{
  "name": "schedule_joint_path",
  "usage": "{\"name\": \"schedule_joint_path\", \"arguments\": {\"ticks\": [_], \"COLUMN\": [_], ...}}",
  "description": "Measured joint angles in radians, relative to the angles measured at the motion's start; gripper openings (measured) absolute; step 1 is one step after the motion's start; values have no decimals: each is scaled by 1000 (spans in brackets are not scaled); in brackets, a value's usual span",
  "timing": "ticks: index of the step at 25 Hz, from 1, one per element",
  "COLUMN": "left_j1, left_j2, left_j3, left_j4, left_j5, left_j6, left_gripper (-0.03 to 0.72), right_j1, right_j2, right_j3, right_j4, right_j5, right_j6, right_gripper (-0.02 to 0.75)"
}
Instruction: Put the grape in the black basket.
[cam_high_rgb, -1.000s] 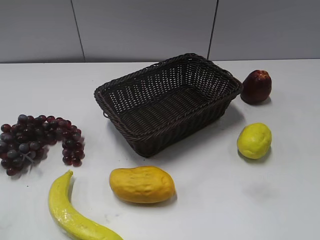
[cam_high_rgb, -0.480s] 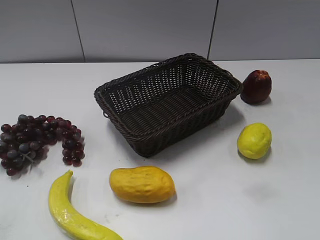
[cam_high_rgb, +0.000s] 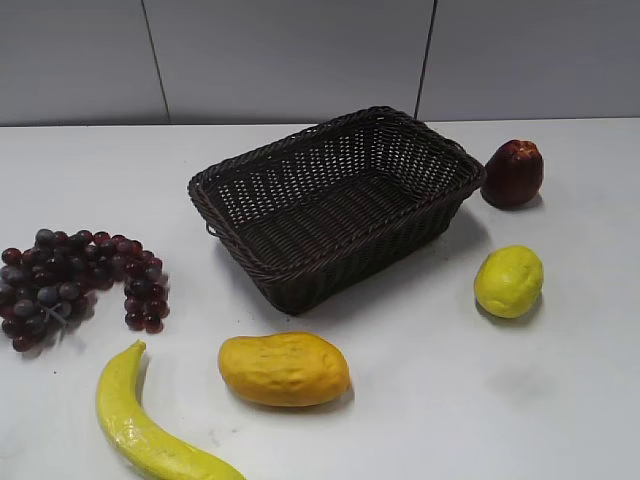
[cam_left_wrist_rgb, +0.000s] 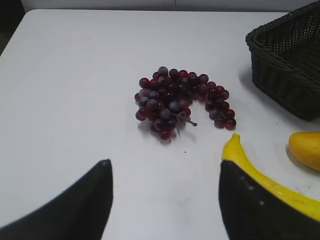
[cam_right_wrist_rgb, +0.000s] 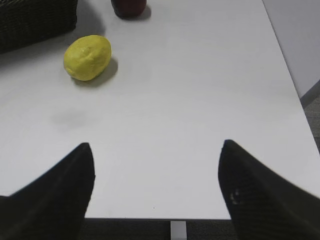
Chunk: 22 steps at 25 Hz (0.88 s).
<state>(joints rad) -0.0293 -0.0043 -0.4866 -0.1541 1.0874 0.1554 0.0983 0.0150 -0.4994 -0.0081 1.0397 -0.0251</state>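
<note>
The grape (cam_high_rgb: 75, 285) is a bunch of small dark red and purple grapes lying on the white table at the left; it also shows in the left wrist view (cam_left_wrist_rgb: 180, 100). The black basket (cam_high_rgb: 250, 168) stands empty at the middle back, its corner in the left wrist view (cam_left_wrist_rgb: 280, 75). My left gripper (cam_left_wrist_rgb: 165, 170) is open and empty, above the table short of the grape. My right gripper (cam_right_wrist_rgb: 156, 155) is open and empty near the table's front right edge. Neither gripper shows in the exterior view.
A yellow banana (cam_high_rgb: 140, 425) lies front left, also in the left wrist view (cam_left_wrist_rgb: 260, 172). A mango (cam_high_rgb: 285, 368) lies in front of the basket. A lemon (cam_high_rgb: 508, 281) and a dark red apple-like fruit (cam_high_rgb: 513, 173) lie right of the basket.
</note>
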Motion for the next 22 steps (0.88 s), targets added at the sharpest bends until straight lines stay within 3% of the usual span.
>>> {"name": "schedule_joint_path", "arguments": {"ticks": [13,19,22], "left_j1": [0,0,0], "left_j2": [0,43,113], "left_j3": [0,-35,-69], "left_j4": [-6,8,10], "left_j5": [-4,-10,-11], "left_j6": [0,0,0], "left_gripper": [472,576,587], "right_j1": [0,0,0], "right_j2": [0,0,0], "right_j3": [0,0,0], "right_j4": [0,0,0], "right_j5": [0,0,0], "right_j6": [0,0,0], "right_gripper": [584,584,584]}}
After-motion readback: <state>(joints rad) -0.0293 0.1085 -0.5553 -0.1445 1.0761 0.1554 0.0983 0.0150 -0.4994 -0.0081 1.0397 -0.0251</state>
